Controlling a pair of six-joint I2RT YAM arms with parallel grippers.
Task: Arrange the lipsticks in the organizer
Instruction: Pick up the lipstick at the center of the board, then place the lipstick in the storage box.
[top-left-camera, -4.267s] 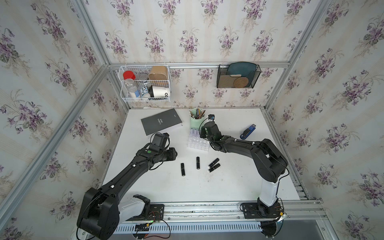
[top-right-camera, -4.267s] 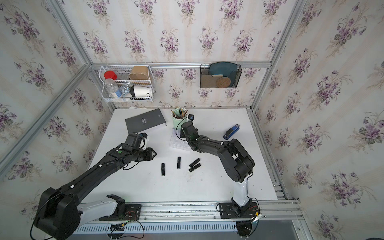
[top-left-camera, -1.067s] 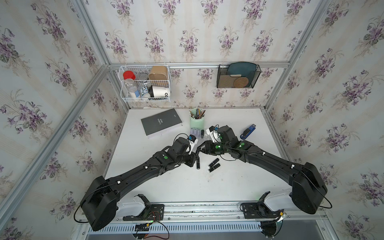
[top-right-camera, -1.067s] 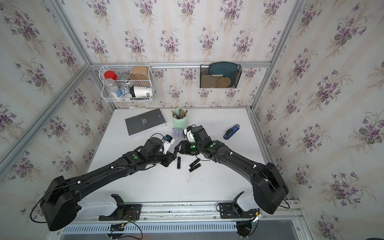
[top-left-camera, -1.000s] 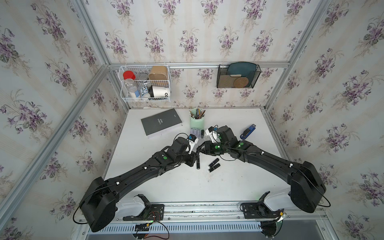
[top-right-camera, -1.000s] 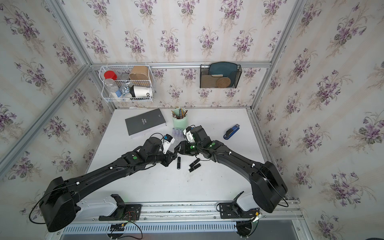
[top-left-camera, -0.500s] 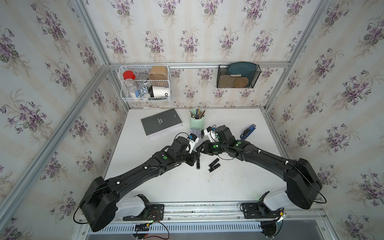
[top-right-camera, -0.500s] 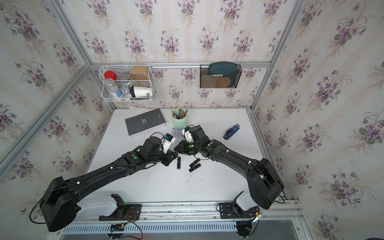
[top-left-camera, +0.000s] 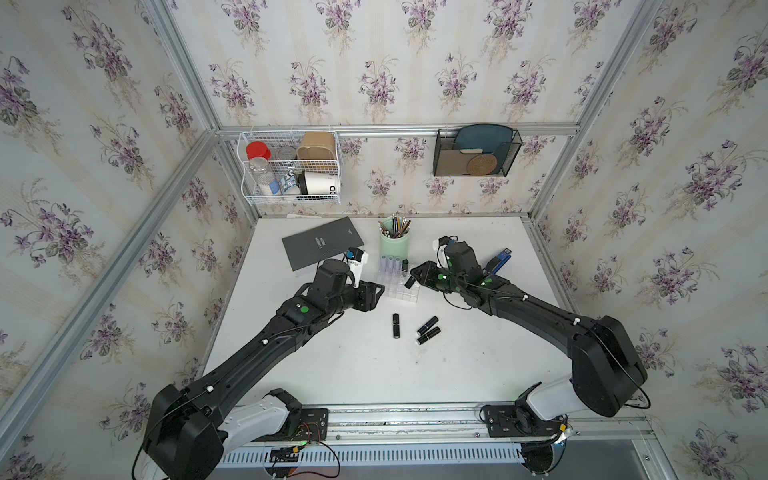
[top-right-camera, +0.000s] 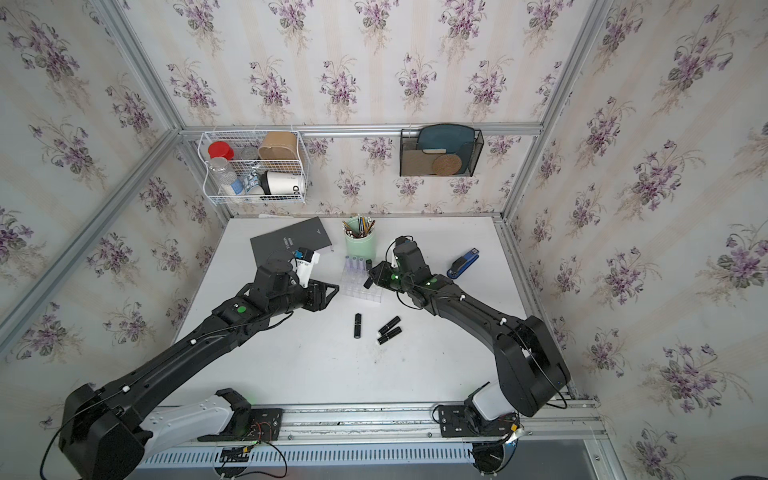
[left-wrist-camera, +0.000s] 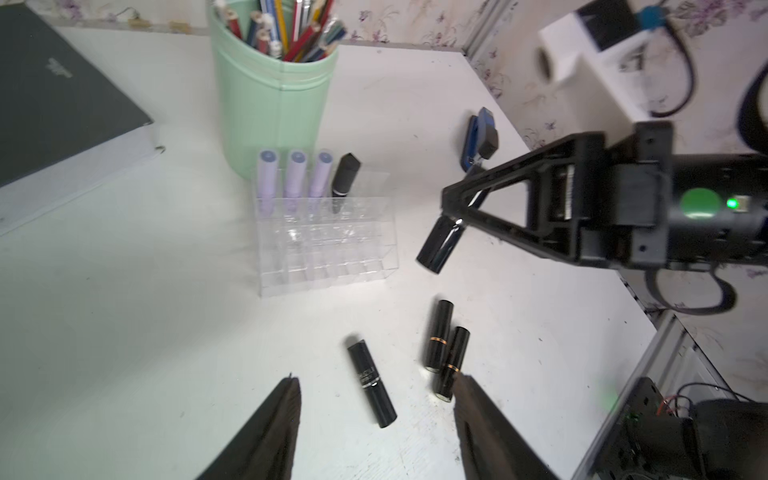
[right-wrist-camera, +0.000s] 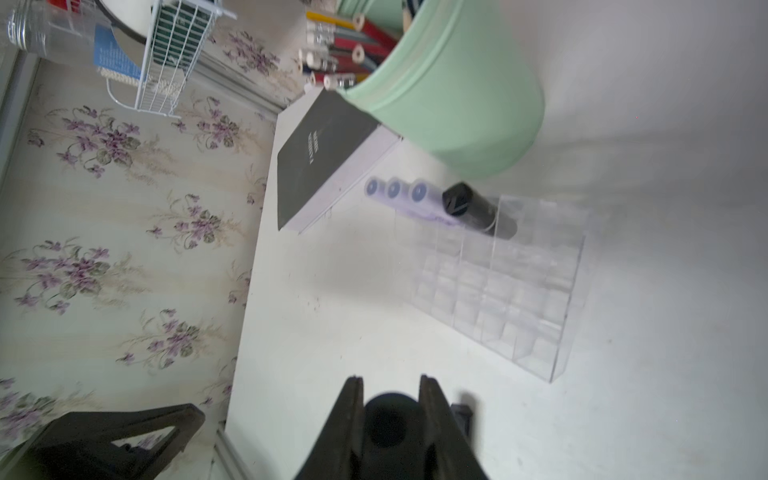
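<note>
STATUS (judged): halfway. Four of eight tubes are housed, one is in hand, three are to collect. Clock read from above, 12 at the back wall.

1. Wire basket (top-left-camera: 291, 166), wall, 11 o'clock: red-lidded jar, clear bottle, brown box, tipped white cup.
2. Notebook (top-left-camera: 322, 248), 11 o'clock, flat.
3. Left gripper (top-left-camera: 377, 292): jaws apart, empty, just beside the organizer's 9 o'clock edge.
4. Pencil cup (top-left-camera: 394, 245), 12 o'clock: pencils.
5. Organizer (left-wrist-camera: 332, 266), at the cup's 6 o'clock. Holds three lilac lipsticks (left-wrist-camera: 296, 174) and one black lipstick (left-wrist-camera: 345, 176), standing in the back row, filled from its 9 o'clock end. Other cells are empty.
6. Loose lipsticks (top-left-camera: 428, 325): three black, lying at the organizer's 6 o'clock, apart from it.
7. Right gripper (right-wrist-camera: 390, 384): clamped on a held lipstick (left-wrist-camera: 440, 245), black, at the organizer's 3 o'clock edge.
8. Stapler (top-left-camera: 498, 262), 2 o'clock.
9. Mesh holder (top-left-camera: 476, 151), wall, 1 o'clock: teal panel, round mat.
</note>
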